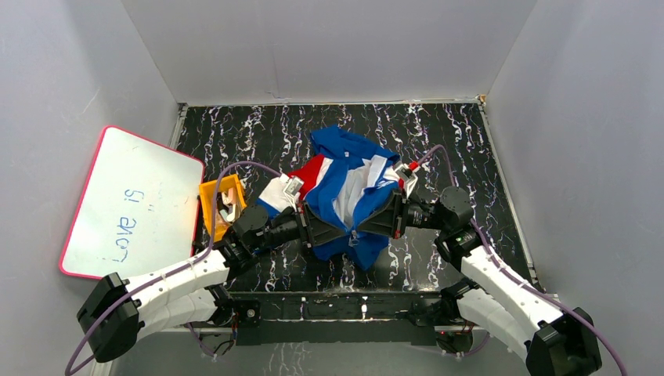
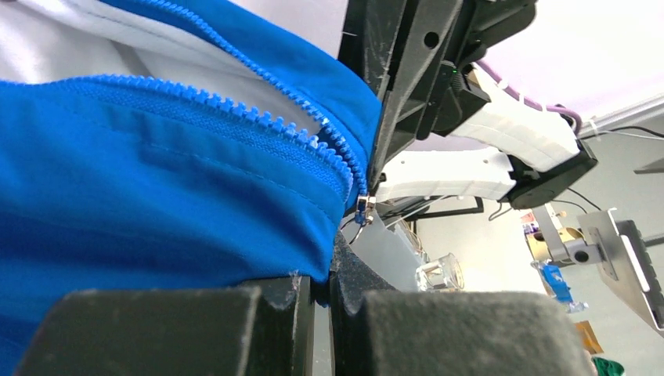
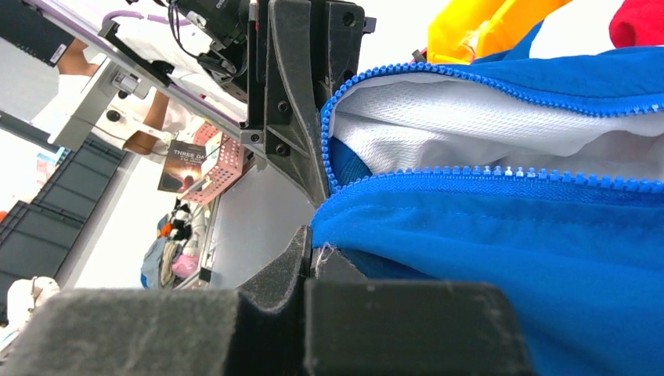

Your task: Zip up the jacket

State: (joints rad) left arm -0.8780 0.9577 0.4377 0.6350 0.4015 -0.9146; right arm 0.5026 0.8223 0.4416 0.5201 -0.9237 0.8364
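Observation:
The jacket (image 1: 348, 184) is blue with red and white stripes and is bunched at mid table, with its front open and the white lining showing. My left gripper (image 1: 333, 229) is shut on the blue hem left of the zipper's lower end. In the left wrist view (image 2: 329, 278) the fabric is pinched between the pads. The metal slider (image 2: 362, 207) hangs at the bottom, where the two rows of teeth meet. My right gripper (image 1: 376, 223) is shut on the hem on the other side, and in the right wrist view (image 3: 312, 254) it pinches blue cloth. The two grippers face each other closely.
A pink-framed whiteboard (image 1: 129, 204) leans at the left wall. An orange holder (image 1: 221, 205) stands beside it, just left of the left arm. Grey walls enclose the dark marbled table (image 1: 438, 141) on three sides.

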